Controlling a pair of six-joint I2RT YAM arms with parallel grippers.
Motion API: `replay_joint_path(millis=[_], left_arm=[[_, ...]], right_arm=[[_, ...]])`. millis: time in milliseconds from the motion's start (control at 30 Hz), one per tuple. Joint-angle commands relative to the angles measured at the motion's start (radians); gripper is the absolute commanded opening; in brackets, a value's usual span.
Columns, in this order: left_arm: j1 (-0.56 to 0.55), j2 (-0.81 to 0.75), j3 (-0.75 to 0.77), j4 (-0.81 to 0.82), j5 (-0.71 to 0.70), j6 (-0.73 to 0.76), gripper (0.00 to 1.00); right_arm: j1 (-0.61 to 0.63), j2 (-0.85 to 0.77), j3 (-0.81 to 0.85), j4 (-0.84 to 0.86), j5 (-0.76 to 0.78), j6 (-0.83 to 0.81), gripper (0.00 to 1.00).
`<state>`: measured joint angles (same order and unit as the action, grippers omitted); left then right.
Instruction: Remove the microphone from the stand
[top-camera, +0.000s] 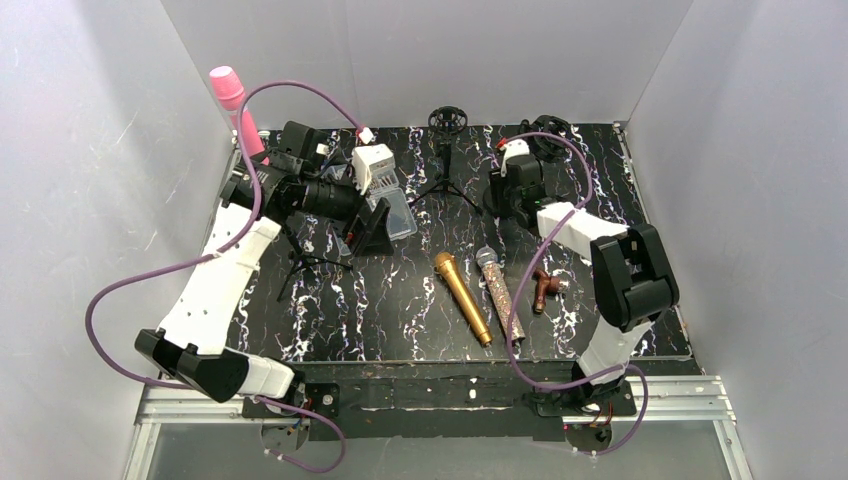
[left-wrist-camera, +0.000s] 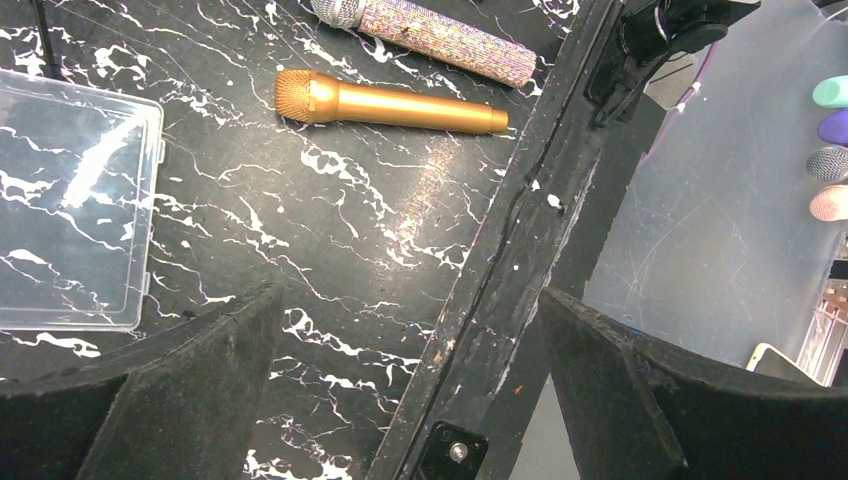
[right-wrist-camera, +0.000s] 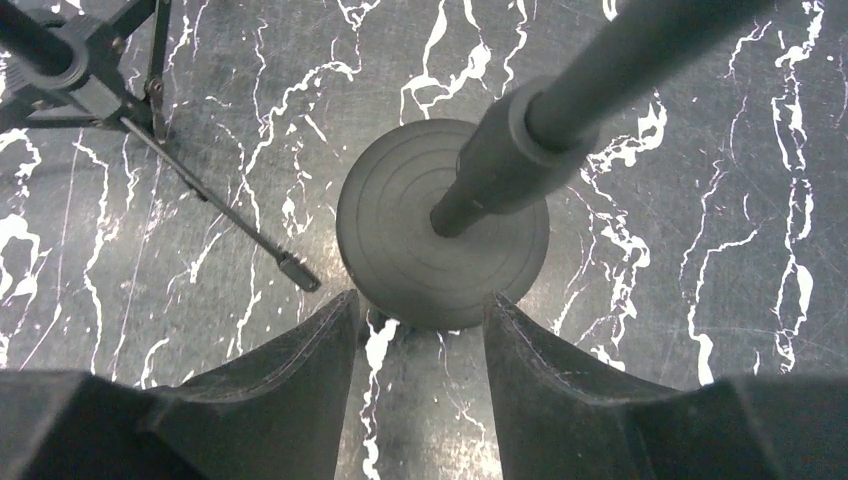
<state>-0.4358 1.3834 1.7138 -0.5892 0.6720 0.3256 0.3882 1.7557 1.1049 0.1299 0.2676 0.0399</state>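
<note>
Pink microphone (top-camera: 227, 88): stood upright at desk (top-camera: 400, 310) far-left corner, on tripod stand (top-camera: 300, 258) partly hidden by left arm (top-camera: 225, 270). Left jaws were spread wide, empty; right jaws parted, empty, over round-base stand (right-wrist-camera: 440, 225). Mic prob. light, rigid, smooth; grip mid-body, lift straight up.

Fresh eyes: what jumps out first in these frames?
The pink mic sticking up at the far left catches the eye first. Mid-table, a gold mic and a glitter mic lie side by side. The right gripper hangs open just short of a round stand base at the back right.
</note>
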Motion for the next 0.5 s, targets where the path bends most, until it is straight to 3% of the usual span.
replay_joint_path(millis=[0, 467], left_arm=[[0.002, -0.026, -0.021, -0.053, 0.051, 0.007, 0.99], [0.002, -0.001, -0.019, -0.051, 0.063, 0.002, 0.99]], right_arm=[[-0.001, 0.061, 0.101, 0.002, 0.055, 0.02, 0.57], [-0.002, 0.195, 0.226, 0.048, 0.145, 0.008, 0.56]])
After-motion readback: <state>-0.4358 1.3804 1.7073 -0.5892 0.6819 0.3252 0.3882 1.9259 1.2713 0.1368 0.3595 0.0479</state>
